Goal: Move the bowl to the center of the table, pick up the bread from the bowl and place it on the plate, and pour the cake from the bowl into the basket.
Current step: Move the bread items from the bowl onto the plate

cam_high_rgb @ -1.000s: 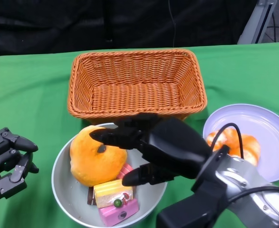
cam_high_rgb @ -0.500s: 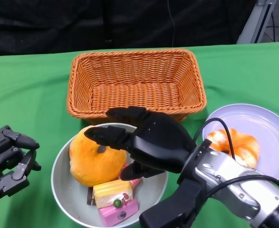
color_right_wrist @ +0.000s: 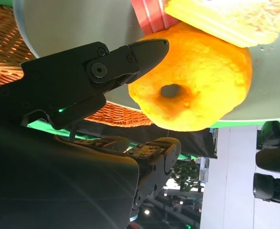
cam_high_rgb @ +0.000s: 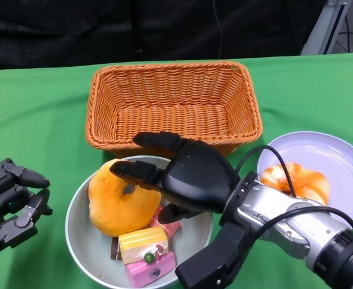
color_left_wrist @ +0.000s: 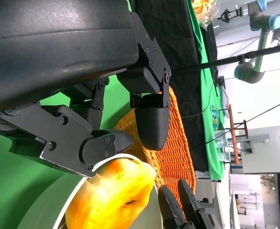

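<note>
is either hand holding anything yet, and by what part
Nothing is held. The right hand hovers open over the bread in the bowl; the left hand is curled, apart.

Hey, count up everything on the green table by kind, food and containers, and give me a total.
Bread: 2, one in the bowl, one on the plate
Cake pieces: 3
Bowl: 1
Plate: 1
Basket: 1
Total: 8

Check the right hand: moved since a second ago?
Yes. The right hand has shifted toward the robot's left, away from the plate, with fingertips now reaching further across the bread in the bowl.
</note>
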Controlling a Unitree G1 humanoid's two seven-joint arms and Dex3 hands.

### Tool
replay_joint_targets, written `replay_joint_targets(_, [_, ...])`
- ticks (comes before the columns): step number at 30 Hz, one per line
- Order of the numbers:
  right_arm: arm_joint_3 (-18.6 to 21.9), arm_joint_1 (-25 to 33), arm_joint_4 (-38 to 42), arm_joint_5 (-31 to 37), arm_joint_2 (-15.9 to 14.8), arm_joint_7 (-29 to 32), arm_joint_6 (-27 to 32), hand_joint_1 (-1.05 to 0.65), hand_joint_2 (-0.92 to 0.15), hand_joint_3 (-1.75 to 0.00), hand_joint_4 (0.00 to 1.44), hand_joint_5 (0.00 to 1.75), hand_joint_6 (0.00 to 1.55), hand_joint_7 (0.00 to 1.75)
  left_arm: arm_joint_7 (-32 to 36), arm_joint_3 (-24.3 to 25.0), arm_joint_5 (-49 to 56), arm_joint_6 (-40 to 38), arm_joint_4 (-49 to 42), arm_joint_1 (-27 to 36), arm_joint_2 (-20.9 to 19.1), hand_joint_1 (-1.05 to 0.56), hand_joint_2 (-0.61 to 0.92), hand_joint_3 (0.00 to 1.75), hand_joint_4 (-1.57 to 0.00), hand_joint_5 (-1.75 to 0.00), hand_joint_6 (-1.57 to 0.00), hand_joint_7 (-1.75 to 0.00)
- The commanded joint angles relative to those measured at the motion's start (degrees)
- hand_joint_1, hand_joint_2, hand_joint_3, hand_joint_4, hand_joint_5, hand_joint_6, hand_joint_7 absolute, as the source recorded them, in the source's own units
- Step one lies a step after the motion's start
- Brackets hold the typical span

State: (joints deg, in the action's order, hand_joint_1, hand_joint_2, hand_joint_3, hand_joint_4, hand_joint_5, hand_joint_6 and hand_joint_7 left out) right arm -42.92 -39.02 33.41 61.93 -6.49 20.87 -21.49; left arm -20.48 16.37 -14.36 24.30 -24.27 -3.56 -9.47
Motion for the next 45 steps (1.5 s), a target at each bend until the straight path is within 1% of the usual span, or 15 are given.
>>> replay_joint_targets(1, [-1.15, -1.91, 2.97, 0.82, 0.70, 2.99, 0.02, -0.80, -0.86, 0.00, 0.23, 0.01, 0.32, 0.01, 0.13, 0.67, -1.04, 0.78, -0.85, -0.38, -0.43, -0.17, 0.80, 0.50, -0.69, -1.62, -0.74, -1.23])
replay_joint_targets(7, [-3.00, -3.07, 7.59, 1.79, 1.59, 6.45, 0.27, -0.80, -0.86, 0.00, 0.25, 0.02, 0.34, 0.01, 0.58, 0.37, -0.21, 1.54, -0.57, -0.04, -0.60, -0.16, 0.91, 0.32, -0.66, -1.61, -0.76, -1.14])
replay_joint_targets(9, [-3.67, -3.41, 9.36, 2.06, 2.10, 8.42, 0.36, -0.80, -0.85, 0.00, 0.26, 0.02, 0.35, 0.01, 0.93, 0.36, 0.22, 2.06, -0.89, -0.12, -0.60, -0.13, 0.92, 0.34, -0.68, -1.56, -0.78, -1.08])
replay_joint_targets(12, [-4.23, -3.75, 10.84, 2.00, 2.45, 9.77, 0.24, -0.79, -0.85, 0.00, 0.28, 0.03, 0.37, 0.01, 1.17, 0.39, 0.34, 1.86, -0.76, -0.10, -0.47, -0.12, 0.92, 0.35, -0.69, -1.54, -0.79, -1.04])
replay_joint_targets(16, [-4.77, -3.85, 12.01, 1.60, 2.67, 10.65, 0.02, -0.77, -0.85, 0.00, 0.30, 0.03, 0.41, 0.02, 1.84, 0.22, 0.85, 1.56, -0.40, 0.06, -0.48, -0.12, 0.91, 0.38, -0.70, -1.50, -0.77, -1.10])
replay_joint_targets(17, [-4.85, -3.79, 12.21, 1.49, 2.71, 10.85, -0.01, -0.75, -0.85, 0.00, 0.31, 0.04, 0.46, 0.04, 2.13, 0.10, 1.25, 1.80, -0.47, 0.10, -0.59, -0.11, 0.88, 0.47, -0.70, -1.53, -0.73, -1.20])
replay_joint_targets(18, [-4.92, -3.77, 12.37, 1.42, 2.74, 11.01, -0.03, -0.74, -0.85, 0.00, 0.32, 0.04, 0.49, 0.04, 2.33, 0.01, 1.53, 1.95, -0.50, 0.13, -0.66, -0.10, 0.79, 0.63, -0.69, -1.56, -0.70, -1.27])
replay_joint_targets(19, [-4.97, -3.77, 12.49, 1.38, 2.76, 11.12, -0.04, -0.74, -0.85, 0.00, 0.32, 0.04, 0.51, 0.04, 2.47, -0.04, 1.69, 2.03, -0.52, 0.15, -0.70, -0.10, 0.76, 0.70, -0.69, -1.56, -0.69, -1.30])
replay_joint_targets(22, [-5.23, -3.59, 13.30, 1.58, 2.84, 12.20, 0.11, -0.71, -0.86, 0.00, 0.35, 0.04, 0.58, 0.04, 2.60, -0.20, 1.78, 1.97, -0.45, 0.30, -0.76, -0.09, 0.70, 0.80, -0.68, -1.60, -0.68, -1.32])
replay_joint_targets(25, [-5.63, -3.63, 14.40, 1.87, 3.27, 13.69, 0.53, -0.69, -0.86, 0.00, 0.38, 0.04, 0.65, 0.05, 2.74, -0.25, 2.12, 2.58, -0.59, 0.38, -0.78, -0.09, 0.67, 0.85, -0.67, -1.62, -0.68, -1.33])
replay_joint_targets(31, [-5.86, -3.63, 15.45, 1.46, 3.62, 15.20, 0.37, -0.68, -0.86, 0.00, 0.40, 0.04, 0.68, 0.03, 2.68, -0.12, 2.31, 2.61, -0.65, 0.33, -0.67, -0.09, 0.65, 0.88, -0.67, -1.63, -0.68, -1.33])
replay_joint_targets(32, [-5.79, -3.47, 15.80, 1.24, 3.77, 15.85, 0.15, -0.63, -0.86, 0.00, 0.43, 0.05, 0.75, 0.05, 2.59, -0.11, 2.21, 2.51, -0.63, 0.33, -0.65, -0.09, 0.65, 0.89, -0.66, -1.63, -0.68, -1.33])
replay_joint_targets(34, [-5.95, -3.47, 16.90, 1.25, 4.00, 17.87, -0.09, -0.60, -0.86, 0.00, 0.46, 0.06, 0.79, 0.06, 2.69, -0.19, 2.39, 2.75, -0.57, 0.33, -0.59, -0.08, 0.65, 0.89, -0.67, -1.62, -0.69, -1.33])
replay_joint_targets(39, [-6.68, -4.16, 18.41, 1.57, 4.49, 19.56, 0.39, -0.59, -0.87, 0.00, 0.49, 0.05, 0.80, 0.05, 2.56, -0.16, 2.17, 2.62, -0.65, 0.30, -0.54, -0.06, 0.65, 0.90, -0.67, -1.61, -0.70, -1.31])
replay_joint_targets(45, [-7.13, -4.21, 20.32, 0.81, 5.40, 21.31, -0.07, -0.58, -0.85, 0.00, 0.53, 0.06, 0.91, 0.10, 2.59, -0.14, 2.33, 3.19, -0.88, 0.32, -0.56, -0.07, 0.64, 0.91, -0.68, -1.62, -0.71, -1.31])
